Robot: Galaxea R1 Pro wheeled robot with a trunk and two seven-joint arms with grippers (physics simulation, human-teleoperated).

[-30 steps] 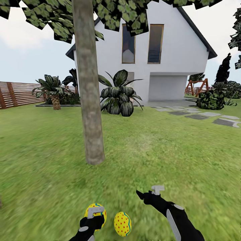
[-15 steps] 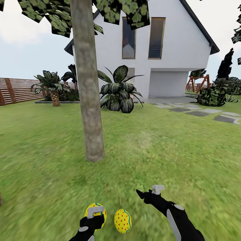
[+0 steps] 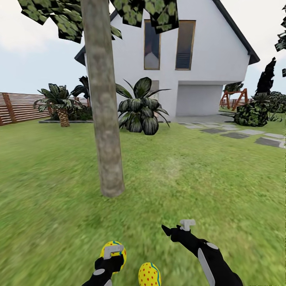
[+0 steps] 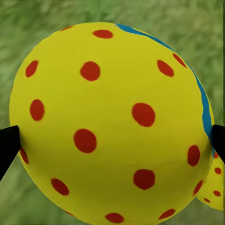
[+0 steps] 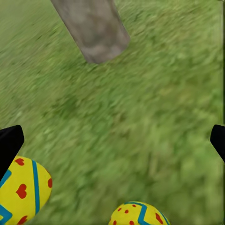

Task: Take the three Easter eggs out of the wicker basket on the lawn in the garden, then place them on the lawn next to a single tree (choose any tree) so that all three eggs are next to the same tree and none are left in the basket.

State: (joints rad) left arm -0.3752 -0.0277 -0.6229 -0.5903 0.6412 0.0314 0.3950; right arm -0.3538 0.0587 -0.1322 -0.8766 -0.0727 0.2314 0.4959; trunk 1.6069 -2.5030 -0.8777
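Note:
My left gripper [image 3: 112,255] is shut on a yellow Easter egg [image 3: 114,249] with red dots, low over the lawn [image 3: 198,178]. In the left wrist view this egg [image 4: 108,122] sits between the two dark fingertips [image 4: 7,145]. A second egg [image 3: 149,275] lies on the grass just right of it, close to me. My right gripper [image 3: 176,227] hangs open and empty over the grass, pointing toward the tree [image 3: 104,119], whose trunk base [image 5: 93,28] stands a short way ahead. Two eggs [image 5: 23,192] [image 5: 138,213] show near the right wrist camera. The wicker basket is out of view.
A white house [image 3: 198,71] stands behind the lawn, with a broad-leaved dark plant [image 3: 141,107] in front of it. A grey stepping-stone path [image 3: 238,135] runs at the right, a wooden fence [image 3: 20,109] at the far left. Open grass lies around the trunk.
The loose egg on the grass has shifted nearer to me, lower in the head view. The view has drifted slightly. Both grippers keep their poses.

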